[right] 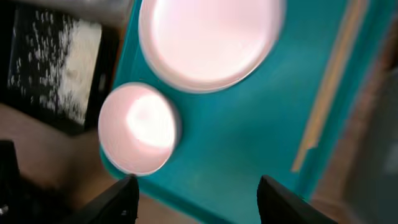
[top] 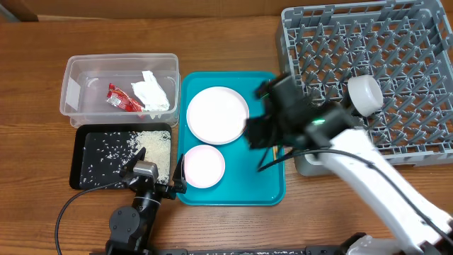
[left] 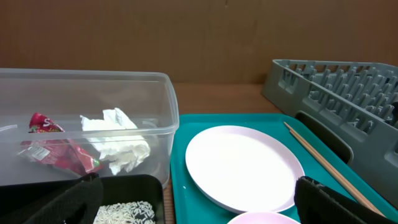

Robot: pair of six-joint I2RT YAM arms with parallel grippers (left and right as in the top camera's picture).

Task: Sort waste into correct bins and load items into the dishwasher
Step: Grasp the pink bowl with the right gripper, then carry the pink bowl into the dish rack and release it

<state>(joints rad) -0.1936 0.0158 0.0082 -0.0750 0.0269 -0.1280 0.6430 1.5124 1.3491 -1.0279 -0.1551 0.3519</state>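
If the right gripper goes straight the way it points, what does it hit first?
Most likely the bare tray, in the gap between the bowl and the chopsticks. The right gripper is open and points down at it. The view is blurred, so depth is uncertain.

Robot lab; wooden table (top: 32, 152), two arms (top: 368, 164)

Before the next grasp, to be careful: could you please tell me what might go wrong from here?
The chopsticks lie flat on the teal tray near its rim, and the open right gripper may slip off the small bowl's rim. The small bowl sits by the tray's edge beside the open left gripper; a nudge might push it off.
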